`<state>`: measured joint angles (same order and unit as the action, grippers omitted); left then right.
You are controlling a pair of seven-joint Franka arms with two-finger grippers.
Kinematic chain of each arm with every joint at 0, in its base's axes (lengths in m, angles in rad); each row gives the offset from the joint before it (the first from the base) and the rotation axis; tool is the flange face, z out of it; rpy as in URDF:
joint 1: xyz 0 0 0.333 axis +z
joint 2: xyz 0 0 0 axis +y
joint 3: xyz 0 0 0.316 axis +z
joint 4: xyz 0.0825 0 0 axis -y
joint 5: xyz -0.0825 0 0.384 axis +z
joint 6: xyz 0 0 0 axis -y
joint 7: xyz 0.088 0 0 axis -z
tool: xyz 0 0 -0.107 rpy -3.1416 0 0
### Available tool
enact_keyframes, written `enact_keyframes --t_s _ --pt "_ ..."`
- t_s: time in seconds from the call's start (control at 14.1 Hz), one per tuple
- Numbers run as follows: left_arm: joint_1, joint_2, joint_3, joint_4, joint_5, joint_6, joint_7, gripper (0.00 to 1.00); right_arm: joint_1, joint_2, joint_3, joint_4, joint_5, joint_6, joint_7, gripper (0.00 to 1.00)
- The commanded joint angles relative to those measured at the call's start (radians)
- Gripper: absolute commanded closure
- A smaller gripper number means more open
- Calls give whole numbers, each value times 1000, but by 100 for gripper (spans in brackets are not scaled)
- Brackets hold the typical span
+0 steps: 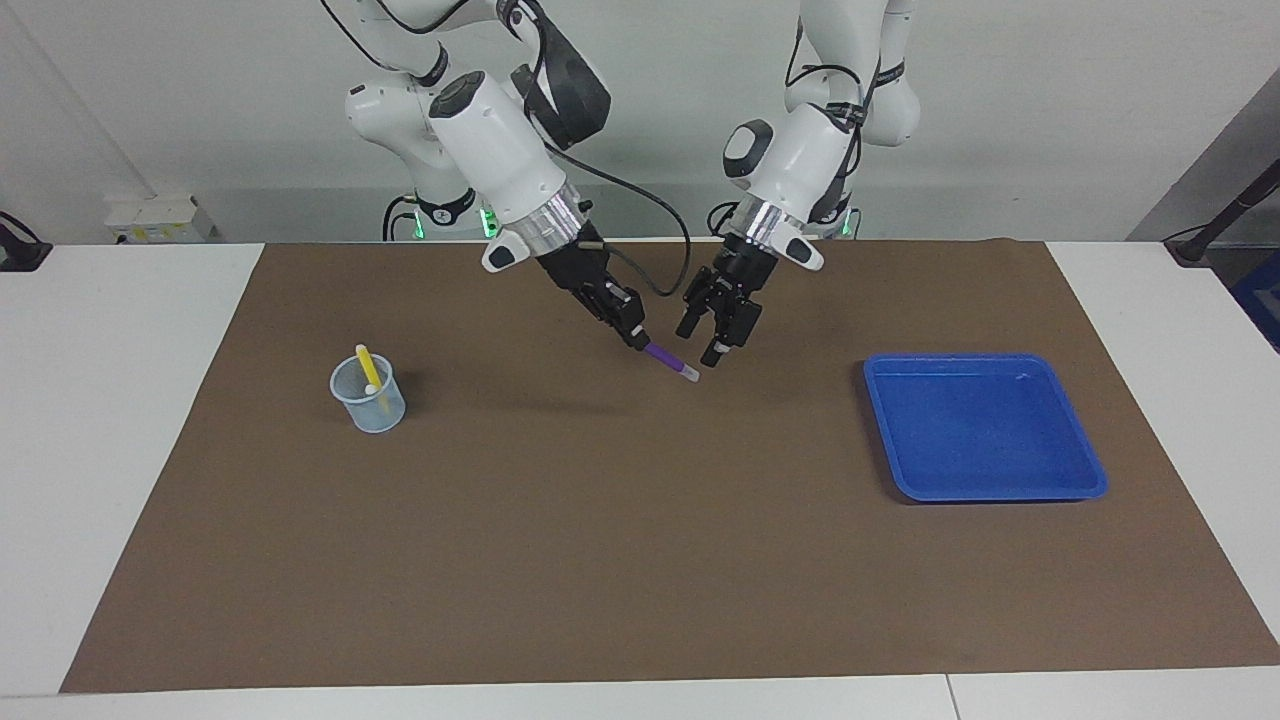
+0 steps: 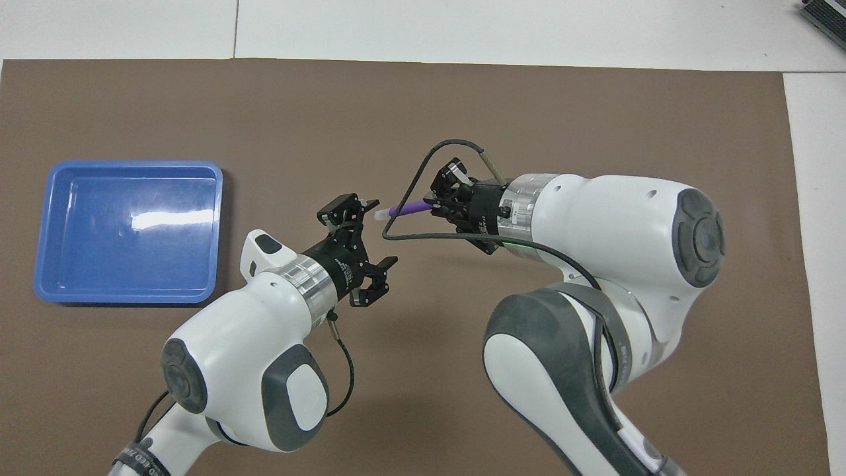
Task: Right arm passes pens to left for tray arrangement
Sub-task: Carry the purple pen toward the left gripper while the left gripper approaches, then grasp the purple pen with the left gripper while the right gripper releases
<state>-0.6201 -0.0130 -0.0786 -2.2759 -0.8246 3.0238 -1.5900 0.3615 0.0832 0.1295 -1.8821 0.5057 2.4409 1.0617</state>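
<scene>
The right pincer (image 1: 636,338) hangs over the middle of the brown-matted counter (image 1: 600,560), clamped on a short purple marker pen (image 1: 667,359) whose pale end points at the left pincer (image 1: 708,340); that one gapes wide just beside the tip, not touching; the shallow bright blue plastic tray (image 1: 1085,470) toward the left arm's end holds nothing; a small translucent pale-blue cup (image 1: 368,395) toward the right arm's end holds a yellow marker pen (image 1: 367,369).

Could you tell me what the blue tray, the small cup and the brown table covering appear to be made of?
The blue tray looks like glossy moulded plastic: a bright glare patch sits on its floor and its corners are rounded. The cup seems thin translucent plastic, since the yellow pen shows through its wall. The brown covering looks matte, perhaps paper or felt; it shows no shine, so I cannot be sure.
</scene>
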Motion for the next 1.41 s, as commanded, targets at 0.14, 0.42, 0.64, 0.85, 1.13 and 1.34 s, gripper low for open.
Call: enact_keyframes --t_s 0.14,0.42,0.64,0.85,1.13,1.34 --pt "-24 51 11 76 -70 18 -4 1 5 4 -1 -3 40 29 1 100" --pt "-24 88 11 137 -83 26 -2 4 4 4 -1 -3 40 30 3 100" --pt "-27 99 11 148 -84 40 -2 18 4 6 -1 -2 40 30 3 100" --pt "-27 99 11 148 -84 40 -4 54 4 6 -1 -2 40 30 3 100" --pt "-26 97 11 148 -84 30 1 100 4 6 -1 -2 42 30 3 100" --pt "-26 96 11 145 -85 23 1 100 4 6 -1 -2 42 30 1 100"
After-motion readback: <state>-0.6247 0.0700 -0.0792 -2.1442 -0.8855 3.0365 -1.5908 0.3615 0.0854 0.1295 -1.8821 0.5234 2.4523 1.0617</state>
